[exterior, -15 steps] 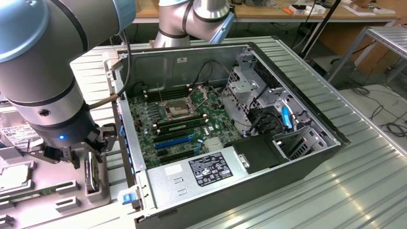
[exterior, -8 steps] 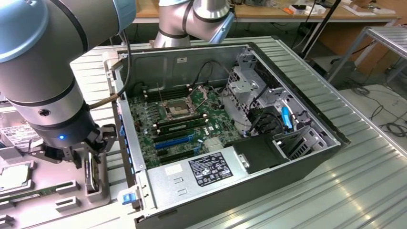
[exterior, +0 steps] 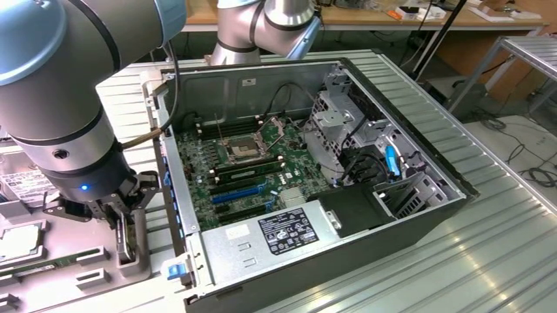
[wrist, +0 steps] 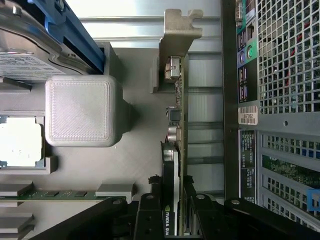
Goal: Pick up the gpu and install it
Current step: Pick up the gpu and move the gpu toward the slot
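The gpu [wrist: 182, 95] stands on edge in a grey holder tray [exterior: 104, 274] at the exterior view's left, beside the open computer case. It is a thin green card with a black cooler [wrist: 170, 165] and a silver end bracket [wrist: 180, 30]. My gripper [wrist: 172, 182] straddles the cooler end, one finger against each face, closing on the gpu. In the exterior view the gripper [exterior: 124, 225] points straight down at the upright gpu [exterior: 128, 246], which still rests in its holder.
The open case [exterior: 418, 137] lies on its side with the motherboard [exterior: 252, 156] and power supply [exterior: 291, 235] exposed. Its rear panel [wrist: 270, 75] runs close beside the card. The tray also holds a memory stick [exterior: 52, 264], a processor [exterior: 17, 240], a hard drive [wrist: 25, 65] and a grey block [wrist: 77, 110].
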Robot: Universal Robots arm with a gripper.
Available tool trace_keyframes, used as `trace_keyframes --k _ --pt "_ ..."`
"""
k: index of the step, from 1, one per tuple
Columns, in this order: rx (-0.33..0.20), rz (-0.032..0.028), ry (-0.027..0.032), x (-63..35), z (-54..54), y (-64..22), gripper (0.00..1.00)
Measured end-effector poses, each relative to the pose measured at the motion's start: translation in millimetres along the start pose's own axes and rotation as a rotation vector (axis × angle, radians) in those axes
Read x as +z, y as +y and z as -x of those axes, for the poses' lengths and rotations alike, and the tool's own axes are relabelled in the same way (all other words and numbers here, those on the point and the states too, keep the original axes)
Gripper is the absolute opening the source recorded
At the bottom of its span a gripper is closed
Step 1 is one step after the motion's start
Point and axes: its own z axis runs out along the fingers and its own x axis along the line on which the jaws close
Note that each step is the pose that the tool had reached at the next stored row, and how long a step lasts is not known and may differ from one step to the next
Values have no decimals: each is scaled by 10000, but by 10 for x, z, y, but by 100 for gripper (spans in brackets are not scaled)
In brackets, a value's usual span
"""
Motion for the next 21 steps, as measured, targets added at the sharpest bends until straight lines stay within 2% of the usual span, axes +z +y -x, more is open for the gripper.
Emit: trace_keyframes --k 1,13,16,21 --pt "0 -1 1 0 0 0 27" --pt "0 0 0 0 0 0 27" --pt "1 0 9 -38 1 2 27" --pt "1 -2 37 -171 7 7 27"
